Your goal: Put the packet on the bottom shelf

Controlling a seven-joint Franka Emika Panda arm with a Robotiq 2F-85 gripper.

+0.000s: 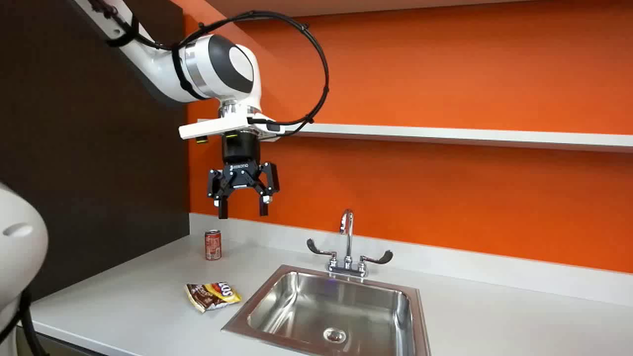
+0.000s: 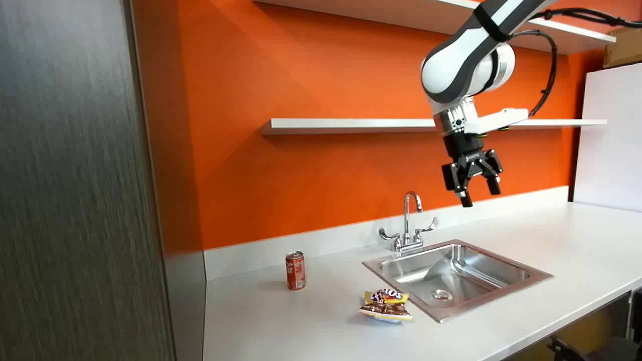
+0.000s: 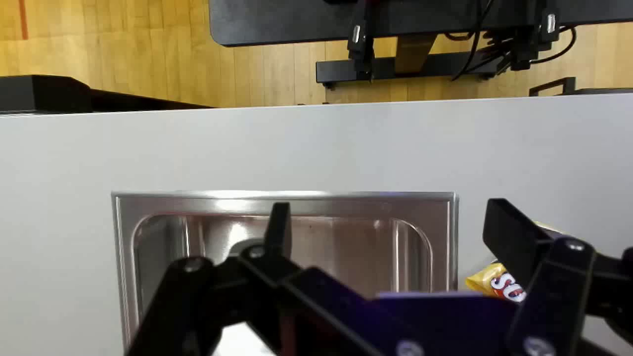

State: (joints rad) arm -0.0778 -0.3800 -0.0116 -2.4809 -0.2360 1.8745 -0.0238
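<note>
Pale countertop, packet, red can (upright)

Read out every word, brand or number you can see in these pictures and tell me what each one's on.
"ROBOTIQ": on the gripper, in an exterior view.
"TOS": a word's ending on the packet; its start is unclear.
Other print on the packet: too small to read.
Red can: lettering too blurred to read.

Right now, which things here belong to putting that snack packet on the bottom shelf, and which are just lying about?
Part of the job:
the snack packet, lying on the countertop
the bottom shelf, where it has yet to go
the gripper, open and holding nothing

Not part of it:
the red can, standing upright
the sink and faucet, both fixtures
</note>
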